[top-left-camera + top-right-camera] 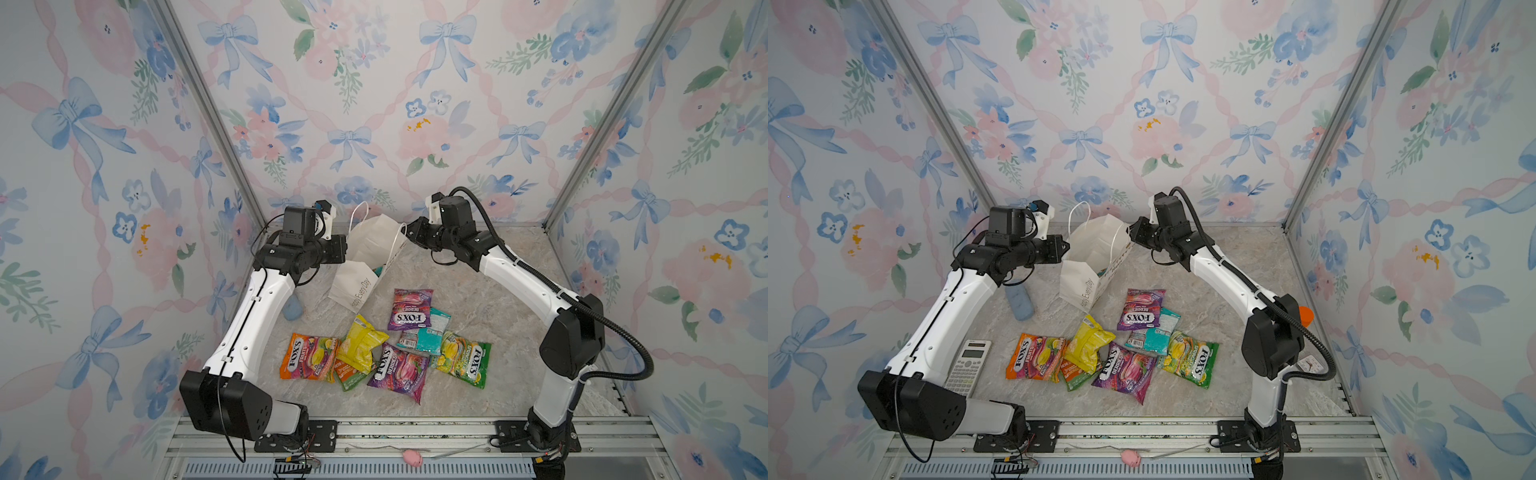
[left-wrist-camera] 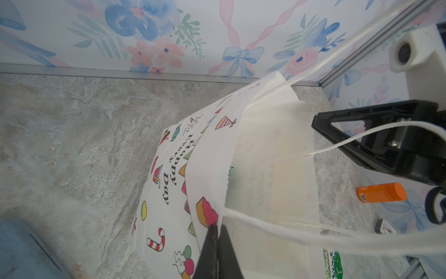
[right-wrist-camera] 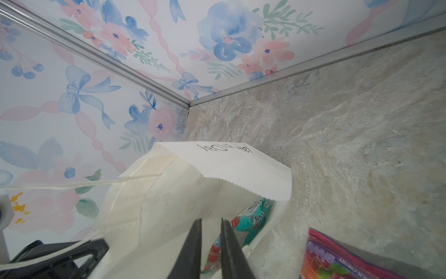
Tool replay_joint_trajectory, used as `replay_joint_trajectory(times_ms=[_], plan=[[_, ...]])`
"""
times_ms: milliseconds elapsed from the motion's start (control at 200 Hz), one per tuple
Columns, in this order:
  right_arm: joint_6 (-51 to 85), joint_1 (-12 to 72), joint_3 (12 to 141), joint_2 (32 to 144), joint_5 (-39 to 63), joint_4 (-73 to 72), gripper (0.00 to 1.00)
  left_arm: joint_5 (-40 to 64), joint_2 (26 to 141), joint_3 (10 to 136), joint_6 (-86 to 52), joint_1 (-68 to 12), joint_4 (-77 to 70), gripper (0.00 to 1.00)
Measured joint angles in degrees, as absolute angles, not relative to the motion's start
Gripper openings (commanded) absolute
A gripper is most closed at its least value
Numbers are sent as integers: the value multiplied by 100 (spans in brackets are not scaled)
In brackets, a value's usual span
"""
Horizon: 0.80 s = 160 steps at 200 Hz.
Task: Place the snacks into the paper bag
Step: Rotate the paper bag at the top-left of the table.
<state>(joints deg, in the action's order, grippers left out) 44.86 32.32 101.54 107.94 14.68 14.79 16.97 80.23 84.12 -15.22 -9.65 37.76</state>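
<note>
Marble tabletop (image 1: 498, 282), floral walls (image 1: 374, 104). Left claw (image 2: 217, 228) pinched the rim of the paper bag (image 1: 365, 245), mouth facing the right claw (image 3: 211, 221), whose jaws stood narrowly apart, empty. Loose snacks (image 1: 361, 345) lay near-side of the bag, purple packet (image 1: 409, 309) closest to the right claw.

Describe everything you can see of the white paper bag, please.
The paper bag is white, thin and creased, printed "Happy Every Day" with party hats, a candy cane, balloons and cake. It has a zigzag-cut rim and white cord handles. It stands tilted on the marbled table, mouth open upward. The left gripper pinches one rim; the right gripper is at the opposite rim. A teal packet lies inside.
</note>
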Motion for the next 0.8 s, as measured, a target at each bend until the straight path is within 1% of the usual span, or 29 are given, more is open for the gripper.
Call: replay_joint_trajectory(times_ms=[25,185,220,540,800], plan=[[4475,3238,10239,10847,1472,1518,20,1706,8027,8412,-1518,-956,3776,0],[4340,3273,10541,11010,1452,1822,36,1787,8044,8392,-1500,-919,3769,0],[4292,3280,10562,11010,1433,1894,38,1793,8044,8377,-1498,-915,3765,0],[3664,3299,10608,10580,978,2606,47,1820,8044,8342,-1455,-884,3734,0],[3465,3317,10589,10405,847,2812,49,1903,8044,8335,-1393,-847,3734,0]])
